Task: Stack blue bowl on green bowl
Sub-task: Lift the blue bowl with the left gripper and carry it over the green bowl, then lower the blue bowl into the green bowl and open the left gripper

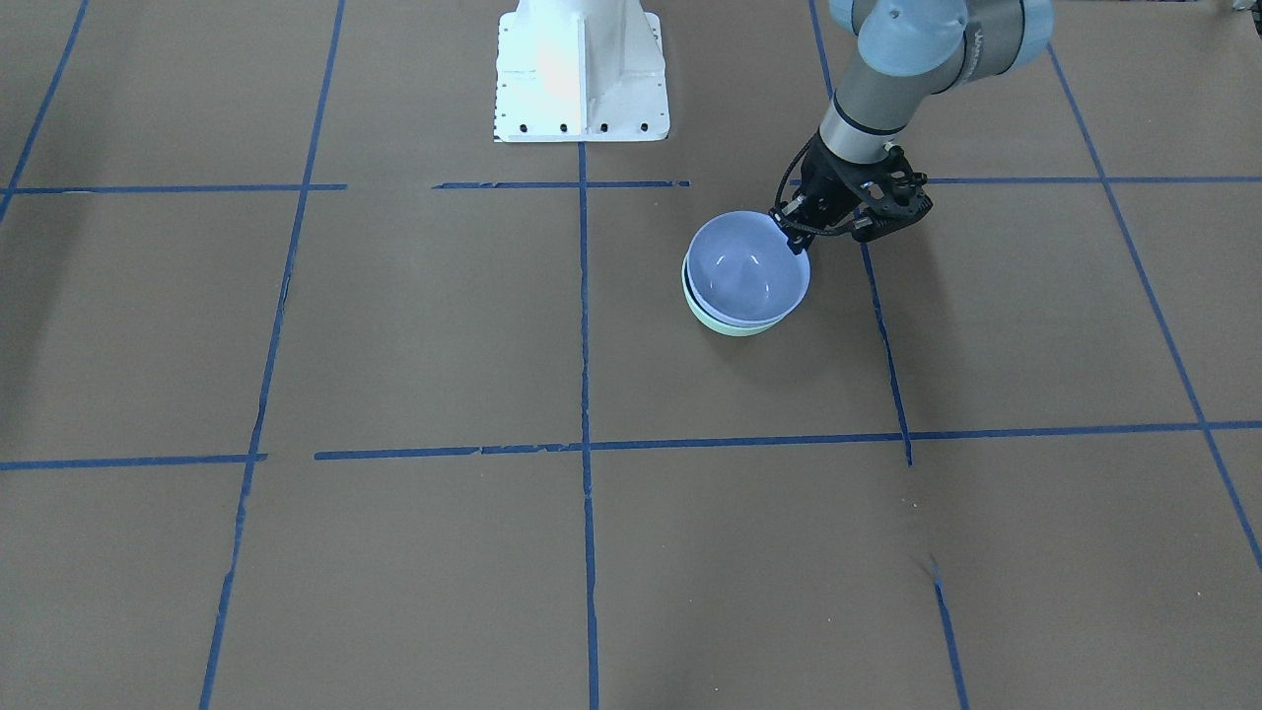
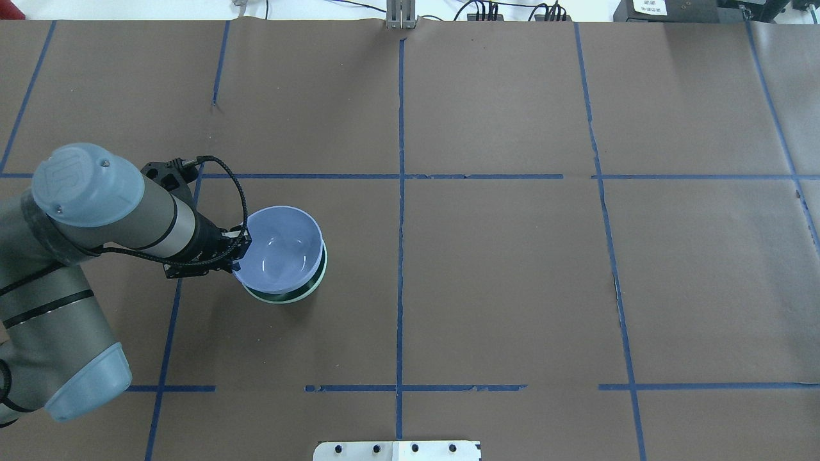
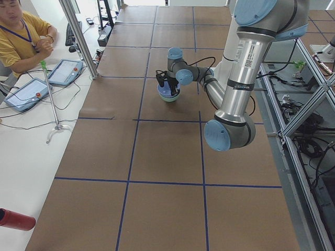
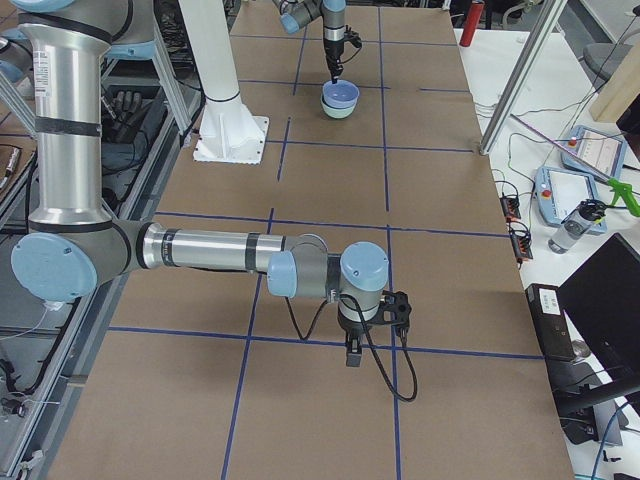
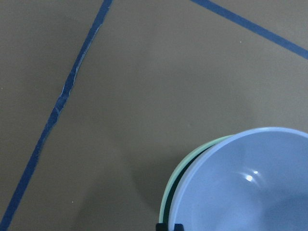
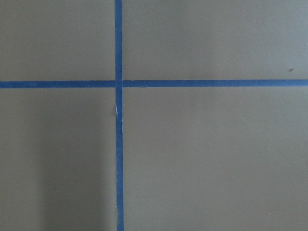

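The blue bowl [image 1: 746,266] sits nested in the green bowl [image 1: 735,328], slightly off-centre, on the brown table. In the overhead view the blue bowl [image 2: 282,246] covers most of the green bowl [image 2: 282,298]. My left gripper [image 1: 795,235] [image 2: 241,251] is shut on the blue bowl's rim on the side nearest the robot. The left wrist view shows the blue bowl [image 5: 250,187] inside the green rim [image 5: 192,154]. My right gripper [image 4: 353,358] shows only in the exterior right view, low over bare table far from the bowls; I cannot tell if it is open or shut.
The white robot base [image 1: 582,79] stands at the table's edge. Blue tape lines [image 2: 400,192] form a grid on the table. An operator [image 3: 21,36] sits beyond the far edge beside tablets [image 3: 68,70]. A red bottle [image 3: 15,219] lies off the table.
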`<state>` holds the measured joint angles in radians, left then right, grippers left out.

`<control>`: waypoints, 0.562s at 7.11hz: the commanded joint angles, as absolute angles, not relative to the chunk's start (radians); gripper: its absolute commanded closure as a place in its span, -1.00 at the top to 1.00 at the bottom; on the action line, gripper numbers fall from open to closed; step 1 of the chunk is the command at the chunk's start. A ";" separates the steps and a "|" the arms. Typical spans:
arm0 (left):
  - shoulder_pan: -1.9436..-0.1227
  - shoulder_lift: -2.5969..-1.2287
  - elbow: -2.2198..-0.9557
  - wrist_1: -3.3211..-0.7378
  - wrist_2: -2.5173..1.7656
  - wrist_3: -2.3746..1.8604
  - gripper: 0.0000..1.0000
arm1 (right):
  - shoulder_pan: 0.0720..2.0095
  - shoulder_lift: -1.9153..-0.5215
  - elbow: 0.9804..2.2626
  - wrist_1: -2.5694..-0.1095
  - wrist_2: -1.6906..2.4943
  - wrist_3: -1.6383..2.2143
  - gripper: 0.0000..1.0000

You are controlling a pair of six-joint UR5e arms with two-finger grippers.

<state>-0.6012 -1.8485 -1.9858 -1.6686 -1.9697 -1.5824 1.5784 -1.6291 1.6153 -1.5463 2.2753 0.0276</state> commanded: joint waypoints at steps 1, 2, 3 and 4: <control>-0.592 -1.850 -1.961 -1.687 -1.971 -1.575 -1.00 | 1.578 -1.629 1.615 -1.548 2.275 0.028 1.00; -0.588 -1.850 -1.950 -1.716 -1.970 -1.575 -1.00 | 1.578 -1.629 1.615 -1.546 2.275 0.028 1.00; -0.588 -1.850 -1.930 -1.738 -1.970 -1.575 -0.90 | 1.578 -1.629 1.615 -1.546 2.275 0.028 1.00; -0.588 -1.850 -1.927 -1.740 -1.971 -1.572 -0.24 | 1.578 -1.629 1.615 -1.546 2.275 0.028 1.00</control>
